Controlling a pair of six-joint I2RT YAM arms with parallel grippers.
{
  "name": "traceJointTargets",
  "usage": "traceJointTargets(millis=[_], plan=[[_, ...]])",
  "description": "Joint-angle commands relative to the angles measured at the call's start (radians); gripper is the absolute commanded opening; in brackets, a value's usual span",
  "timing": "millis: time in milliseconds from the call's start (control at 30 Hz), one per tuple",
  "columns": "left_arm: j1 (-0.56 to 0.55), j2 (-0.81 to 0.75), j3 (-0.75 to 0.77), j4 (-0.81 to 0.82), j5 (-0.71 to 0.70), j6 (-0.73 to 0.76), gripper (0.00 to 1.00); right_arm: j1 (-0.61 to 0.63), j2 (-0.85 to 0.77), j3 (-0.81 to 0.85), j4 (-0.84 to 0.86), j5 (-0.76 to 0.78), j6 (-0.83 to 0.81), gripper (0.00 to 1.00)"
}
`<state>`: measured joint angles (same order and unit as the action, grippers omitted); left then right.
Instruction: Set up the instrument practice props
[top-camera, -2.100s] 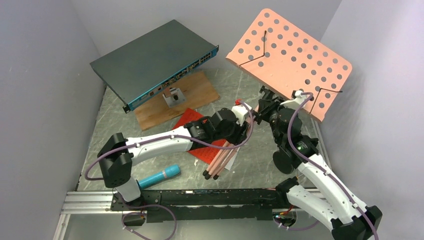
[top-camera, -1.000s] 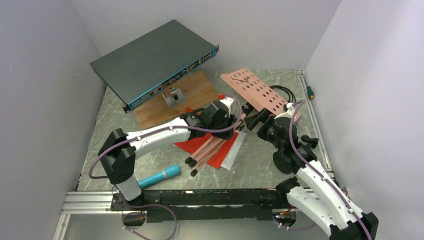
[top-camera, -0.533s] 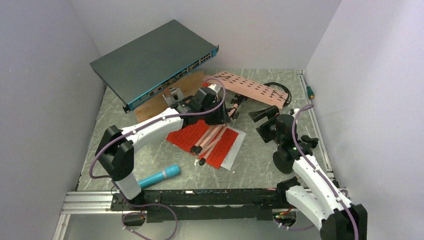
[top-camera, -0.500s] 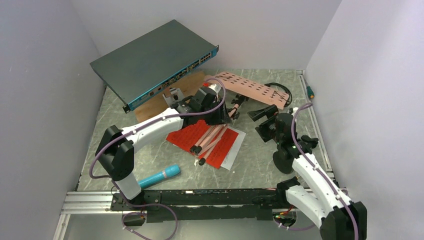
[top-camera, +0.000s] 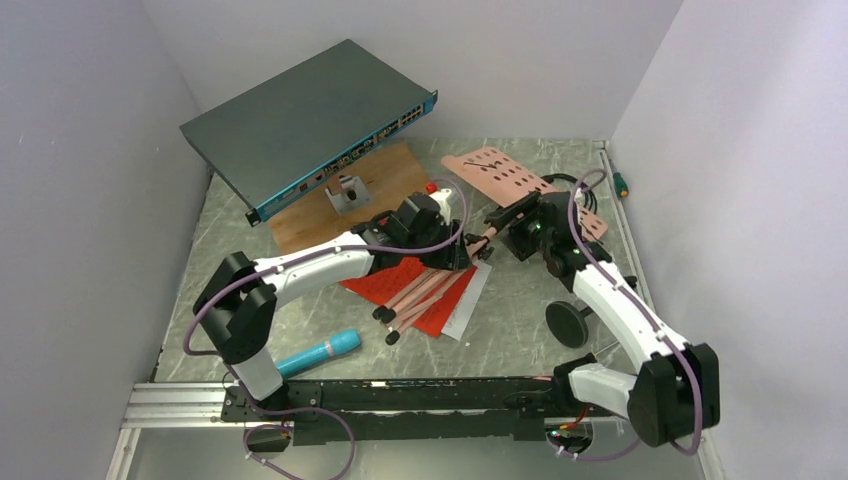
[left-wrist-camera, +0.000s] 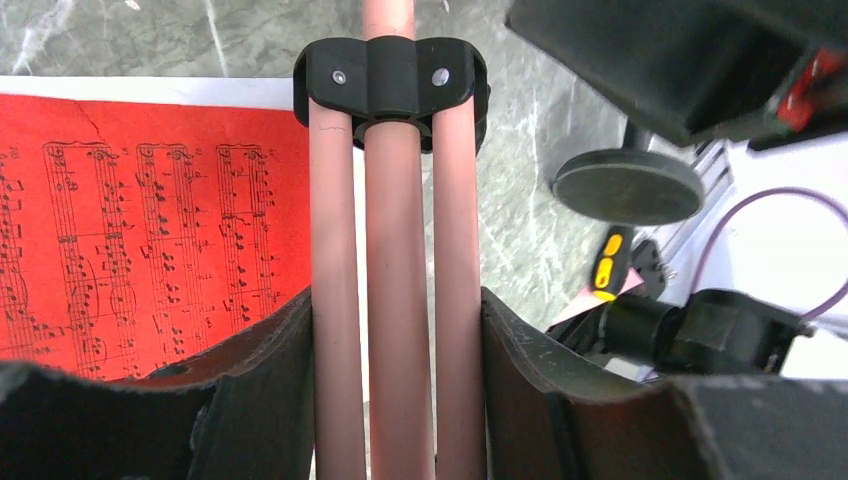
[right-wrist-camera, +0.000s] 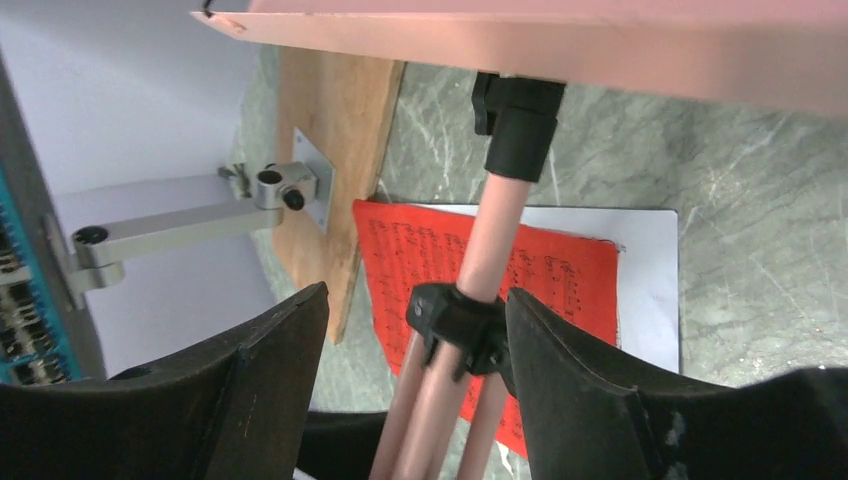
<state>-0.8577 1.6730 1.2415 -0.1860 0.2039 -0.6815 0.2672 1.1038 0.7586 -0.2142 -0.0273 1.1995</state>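
The salmon-pink music stand (top-camera: 497, 176) lies tilted, its perforated desk at the back and its folded tripod legs (top-camera: 415, 296) over the red and white sheet-music pages (top-camera: 428, 300). My left gripper (top-camera: 455, 255) is shut on the three leg tubes (left-wrist-camera: 396, 250) below their black collar (left-wrist-camera: 390, 78). My right gripper (top-camera: 503, 220) is open. In the right wrist view its fingers (right-wrist-camera: 585, 390) straddle the collar (right-wrist-camera: 455, 318), the right finger against it, the left one apart. The cyan microphone (top-camera: 318, 352) lies near left. The black round-base mic stand (top-camera: 566, 323) sits near right.
A dark grey network switch (top-camera: 310, 118) leans at the back left over a wooden board (top-camera: 395, 180) with a metal bracket (top-camera: 347, 193). A black cable (top-camera: 568, 183) and a small yellow-tipped tool (top-camera: 622, 185) lie by the right wall.
The stand came down from high in the air to near the table. Since half a second ago my right gripper has moved up to the stand's post, and my left has shifted right with the legs.
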Motion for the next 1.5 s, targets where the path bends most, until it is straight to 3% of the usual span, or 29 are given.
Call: traceJointTargets(millis=[0,100,233,333,633,767,1000,1133,1333,1367,1467], plan=[[-0.072,-0.113,0.077,0.275,-0.001,0.181,0.00,0.005,0.083,0.131,-0.171,0.037,-0.064,0.69],[-0.091,-0.110,0.079,0.263,-0.028,0.216,0.00,0.026,0.134,0.142,-0.177,0.079,-0.095,0.70],[-0.105,-0.107,0.082,0.249,-0.060,0.250,0.00,0.041,0.208,0.165,-0.206,0.087,-0.120,0.61],[-0.111,-0.106,0.086,0.226,-0.091,0.278,0.00,0.074,0.231,0.173,-0.233,0.122,-0.134,0.60],[-0.133,-0.090,0.090,0.188,-0.159,0.339,0.00,0.169,0.189,0.238,-0.399,0.362,-0.204,0.69],[-0.138,-0.090,0.089,0.188,-0.176,0.351,0.00,0.173,0.171,0.182,-0.370,0.330,-0.198,0.72],[-0.144,-0.115,0.075,0.188,-0.168,0.352,0.00,0.158,0.254,0.129,-0.283,0.253,-0.119,0.69],[-0.147,-0.125,0.061,0.194,-0.158,0.348,0.00,0.120,0.294,0.075,-0.195,0.252,-0.048,0.52],[-0.155,-0.129,0.039,0.200,-0.137,0.344,0.00,0.102,0.339,0.057,-0.090,0.303,0.006,0.47],[-0.156,-0.133,0.035,0.200,-0.138,0.345,0.00,0.100,0.340,0.055,-0.077,0.306,0.008,0.41],[-0.157,-0.148,0.018,0.202,-0.131,0.346,0.00,0.097,0.312,0.029,-0.016,0.321,-0.004,0.04]])
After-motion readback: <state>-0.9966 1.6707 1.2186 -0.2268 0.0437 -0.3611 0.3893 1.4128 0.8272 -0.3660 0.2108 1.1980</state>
